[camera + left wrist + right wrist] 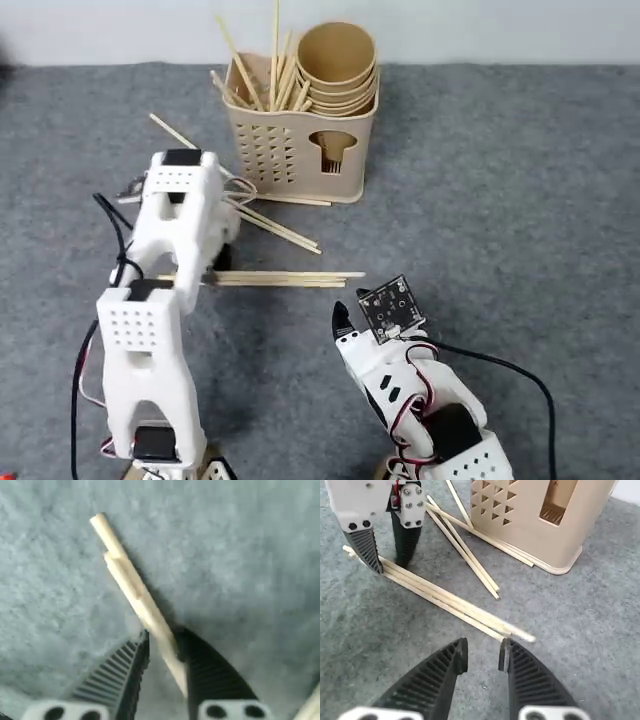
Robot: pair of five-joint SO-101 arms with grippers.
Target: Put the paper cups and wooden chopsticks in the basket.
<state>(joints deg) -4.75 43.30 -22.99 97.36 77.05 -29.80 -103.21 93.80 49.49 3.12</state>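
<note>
Bright, even light from overhead, no glare on the grey worktop [520,200]; shadows soft & short at the basket [300,150] base. In left wrist view the chopsticks [135,592] throw a narrow dark shadow just beside them, deepest by the right claw.

Left tool [162,636] downturned, jaws closing; right tool [483,652] low, jaws slightly apart.

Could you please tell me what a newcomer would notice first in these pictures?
First, the beige perforated plastic basket at the far side of the grey mat, with stacked tan paper cups and wooden chopsticks standing in it. Then the bundle of loose wooden chopsticks lying on the mat before it, the left gripper closing on one end, the right gripper open near the other.
</note>
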